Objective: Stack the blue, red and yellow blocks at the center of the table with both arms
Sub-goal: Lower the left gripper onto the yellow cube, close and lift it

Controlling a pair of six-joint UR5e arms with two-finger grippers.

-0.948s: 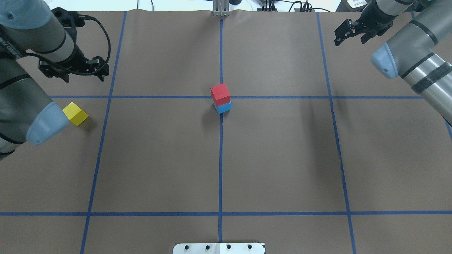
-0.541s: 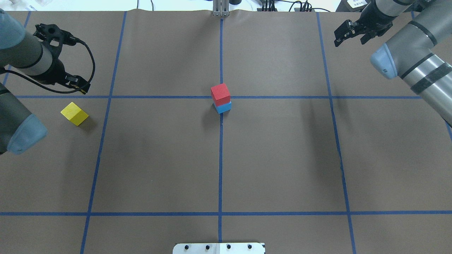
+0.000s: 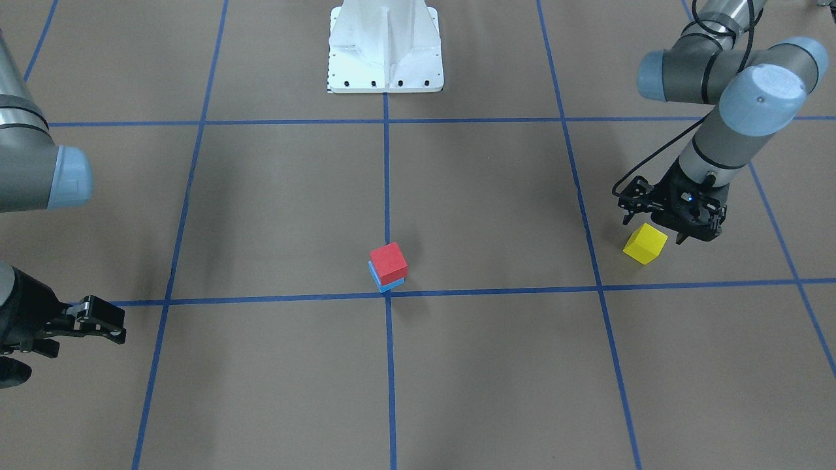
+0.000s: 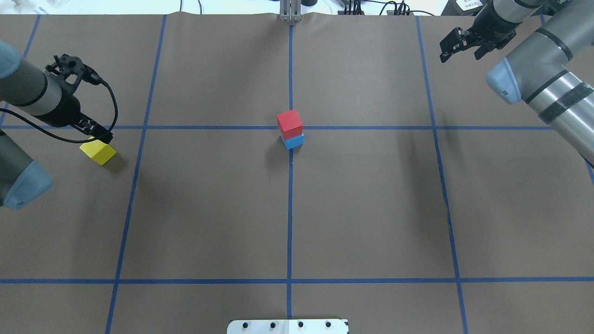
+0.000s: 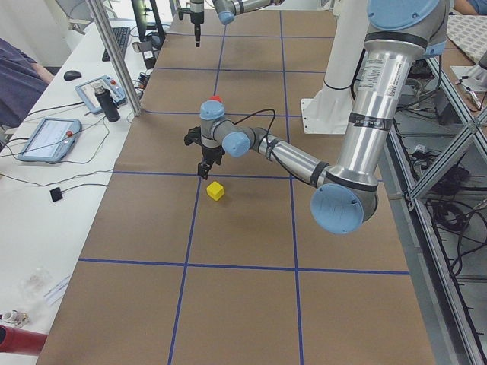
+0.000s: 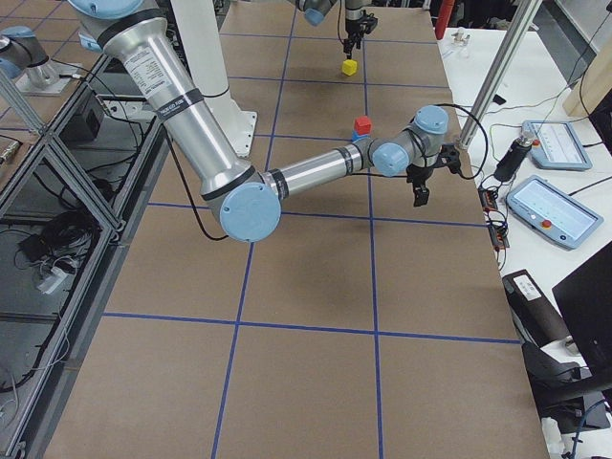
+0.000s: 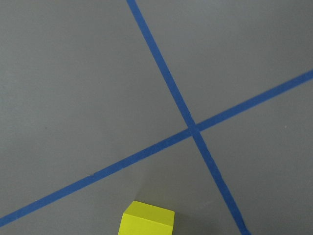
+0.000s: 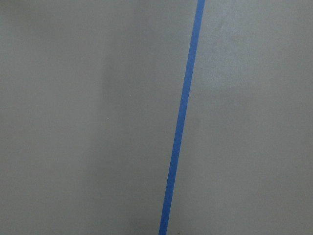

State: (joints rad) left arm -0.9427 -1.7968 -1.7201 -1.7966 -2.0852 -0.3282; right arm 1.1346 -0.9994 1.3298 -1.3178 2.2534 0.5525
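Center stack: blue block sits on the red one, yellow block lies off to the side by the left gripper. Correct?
No. The red block sits on the blue block, not the reverse; the overhead exterior view shows red on top. The yellow block does lie off to the side by the left gripper.
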